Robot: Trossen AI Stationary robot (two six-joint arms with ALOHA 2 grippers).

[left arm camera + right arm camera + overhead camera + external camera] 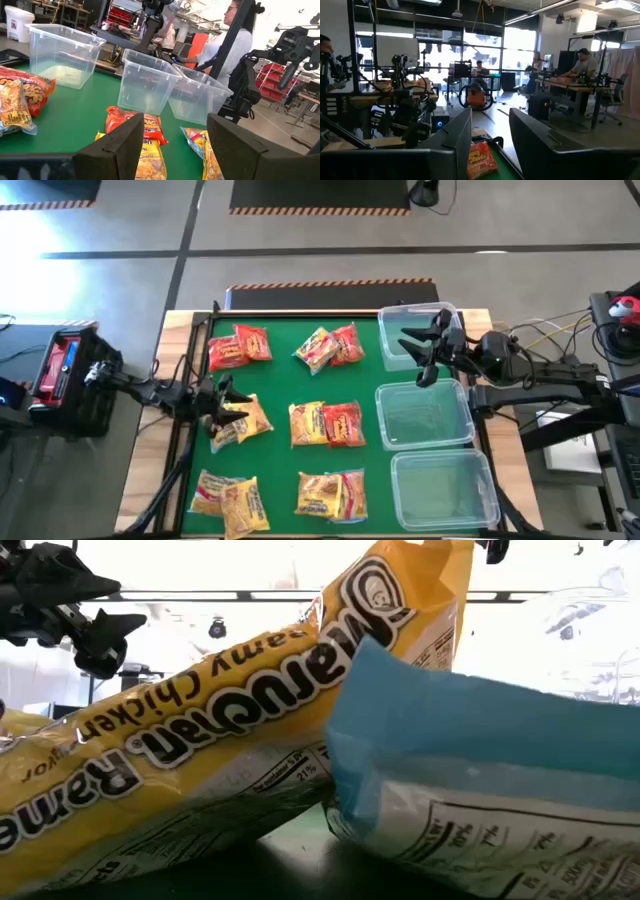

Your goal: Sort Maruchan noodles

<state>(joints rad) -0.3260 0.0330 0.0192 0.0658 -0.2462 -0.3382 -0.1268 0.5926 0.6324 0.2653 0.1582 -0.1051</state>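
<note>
Noodle packets lie flat in pairs on the green mat: red ones (238, 346), a yellow and red pair (330, 345), a yellow pair (240, 420), a yellow and red pair (325, 425), yellow ones (228, 498), and a yellow and blue-white pair (332, 495). That last pair fills the low view as a yellow packet (200, 730) and a blue-white packet (480, 780). My left gripper (222, 402) (175, 150) hovers open at the yellow pair's left end. My right gripper (425, 345) (492, 145) is open above the far bin (392, 340).
Three clear bins stand in a row down the mat's right side: the far bin, a middle one (425, 420) and a near one (445, 490). The left wrist view shows them (150, 80) beyond a red packet (135, 125). A person (235, 30) sits beyond the table.
</note>
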